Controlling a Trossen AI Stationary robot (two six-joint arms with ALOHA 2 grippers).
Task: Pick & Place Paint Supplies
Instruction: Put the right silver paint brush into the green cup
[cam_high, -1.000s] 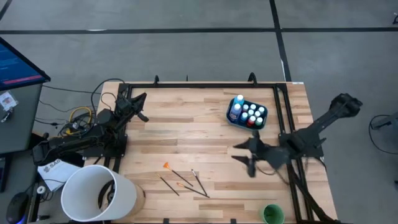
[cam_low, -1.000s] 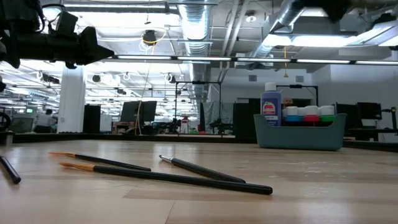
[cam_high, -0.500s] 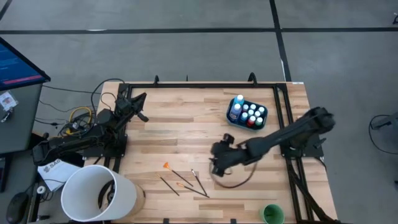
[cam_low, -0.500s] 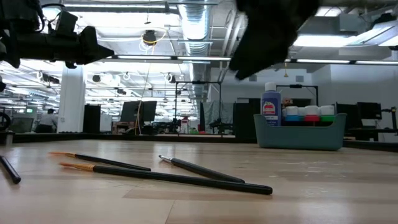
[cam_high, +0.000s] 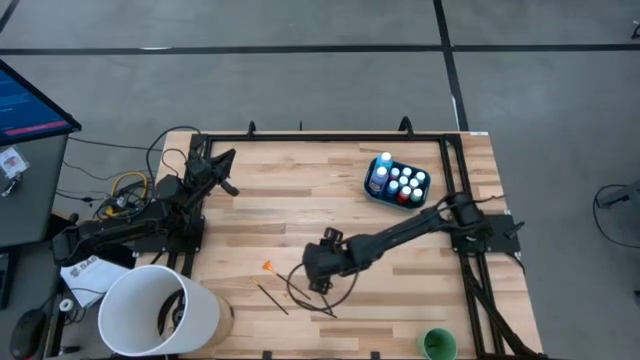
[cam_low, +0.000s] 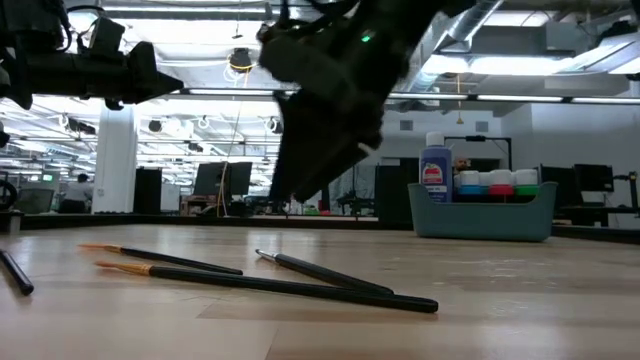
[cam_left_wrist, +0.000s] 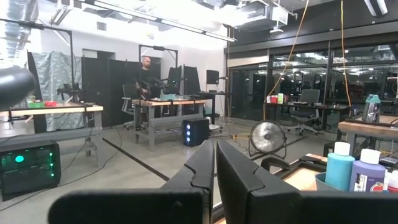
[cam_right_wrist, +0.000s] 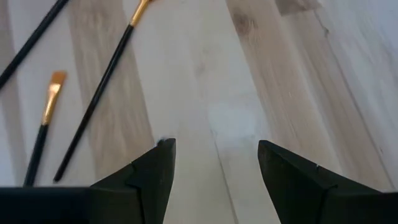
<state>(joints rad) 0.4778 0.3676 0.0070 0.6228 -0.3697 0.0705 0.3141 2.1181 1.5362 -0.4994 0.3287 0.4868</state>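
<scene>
1. Right gripper (cam_high: 316, 280) was stretched out over the wooden table (cam_high: 300, 200), its jaws spread wide with nothing between them (bare planks showed in the gap in the right wrist view).
2. The brushes (cam_high: 300, 291) lay flat on the table just beside and partly under those jaws; in the right wrist view two orange-tipped ones (cam_right_wrist: 93, 106) sat ahead of one finger (cam_right_wrist: 155, 174), outside the gap, not touched.
3. In the low view the right gripper (cam_low: 320, 150) hung above the brushes (cam_low: 300, 280), clear of them.
4. The paint bottles (cam_high: 403, 184) stood upright in the teal tub (cam_high: 378, 192), well apart from the right jaws, back along the arm toward its base; one taller blue bottle (cam_low: 435, 170) stood at the tub's end.
5. Left gripper (cam_high: 222, 170) waited at the table's far-left edge, jaws pressed nearly together and holding nothing (left wrist view), far from brushes and tub.
6. White bucket (cam_high: 160, 310) stood at the near-left corner, to the side of the right jaws, beyond the brushes.
</scene>
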